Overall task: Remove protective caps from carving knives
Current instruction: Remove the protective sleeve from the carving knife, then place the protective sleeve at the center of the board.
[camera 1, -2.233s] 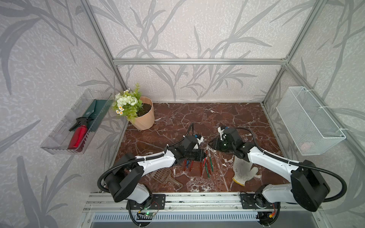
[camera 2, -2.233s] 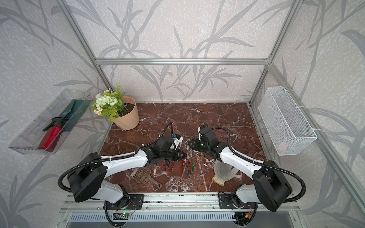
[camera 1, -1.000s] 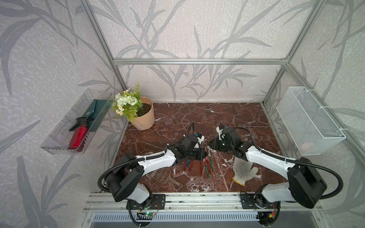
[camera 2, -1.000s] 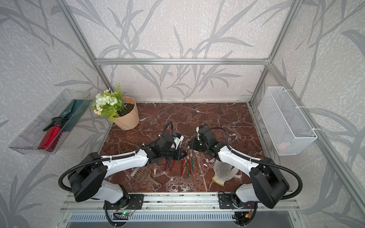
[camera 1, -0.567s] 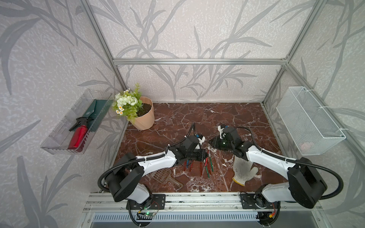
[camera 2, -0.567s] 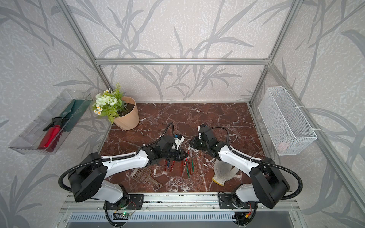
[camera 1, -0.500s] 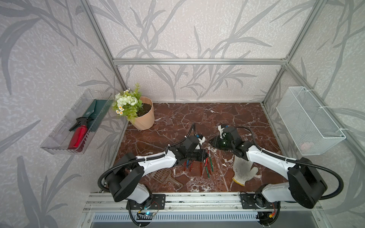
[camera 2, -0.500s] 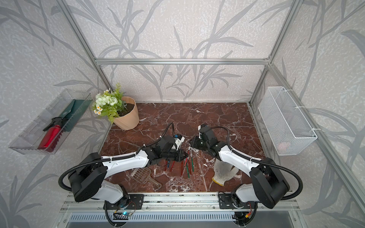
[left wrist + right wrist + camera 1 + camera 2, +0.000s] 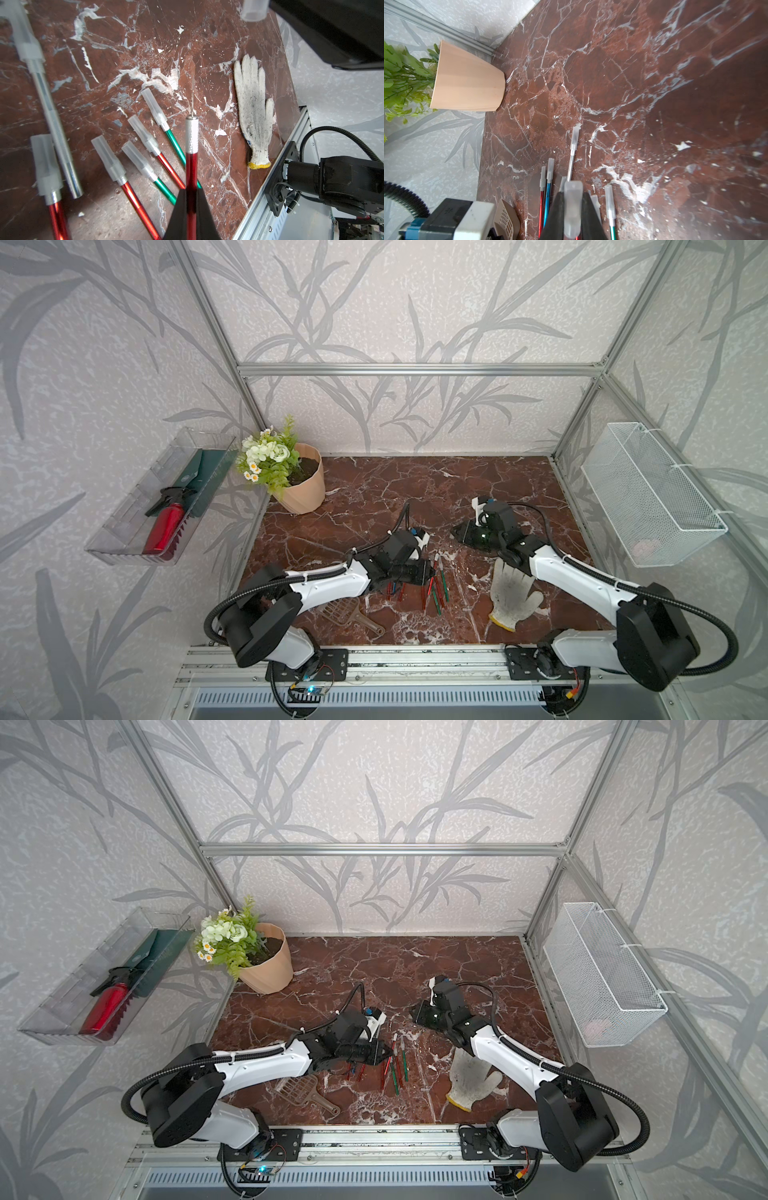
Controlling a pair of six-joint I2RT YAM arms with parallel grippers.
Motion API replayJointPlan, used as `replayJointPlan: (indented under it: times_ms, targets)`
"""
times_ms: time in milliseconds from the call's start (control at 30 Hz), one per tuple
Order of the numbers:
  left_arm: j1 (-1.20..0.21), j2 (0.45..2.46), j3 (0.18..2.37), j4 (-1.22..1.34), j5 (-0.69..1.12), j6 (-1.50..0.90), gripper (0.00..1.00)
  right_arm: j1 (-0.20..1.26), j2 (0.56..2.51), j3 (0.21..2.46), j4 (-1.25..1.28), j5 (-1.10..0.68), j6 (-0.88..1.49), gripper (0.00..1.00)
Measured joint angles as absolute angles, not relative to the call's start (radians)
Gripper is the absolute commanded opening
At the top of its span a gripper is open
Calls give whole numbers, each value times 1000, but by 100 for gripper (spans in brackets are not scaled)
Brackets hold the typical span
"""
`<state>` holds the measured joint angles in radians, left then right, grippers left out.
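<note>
Beside the glove [image 9: 513, 593] | left gripper [image 9: 191, 193] clamped a red knife [image 9: 191, 166], bare tip out | right gripper [image 9: 572, 196] pinched the loose cap [image 9: 572, 207], ahead of that tip, slightly off-axis, apart

Table [image 9: 436, 489] lies open behind the carving knives [image 9: 435, 598]; flowerpot [image 9: 305, 489] blocks far-left corner

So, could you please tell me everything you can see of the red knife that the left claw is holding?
The red knife has a glossy metallic red handle, a knurled silver collar and a thin, bare needle-like tip; no cap is on it. The left claw is shut on its handle, and only the black fingers touch it. It looks lifted off the marble table, crossing in front of the capped knives lying there.
</note>
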<state>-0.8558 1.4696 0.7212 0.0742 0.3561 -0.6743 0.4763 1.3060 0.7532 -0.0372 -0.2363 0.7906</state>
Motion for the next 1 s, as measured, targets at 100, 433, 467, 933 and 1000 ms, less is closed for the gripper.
replayJointPlan:
  times_ms: [100,433,467,933,1000]
  targets:
    - [-855,1441,709,75,339,-680,7,436,1280,754,-102,-234,731,15]
    - [-839,1339,650,99,295,-729,7,390,1296,874,-374,-138,515,16]
    - [-836,1329,650,98,289,-730,7,390,1313,895,-393,-130,494,16]
    - [-759,1162,617,8,251,-723,7,373,1598,1097,-610,-17,354,15]
    - [-750,1149,612,-4,249,-717,7,371,1635,1118,-620,-8,346,15]
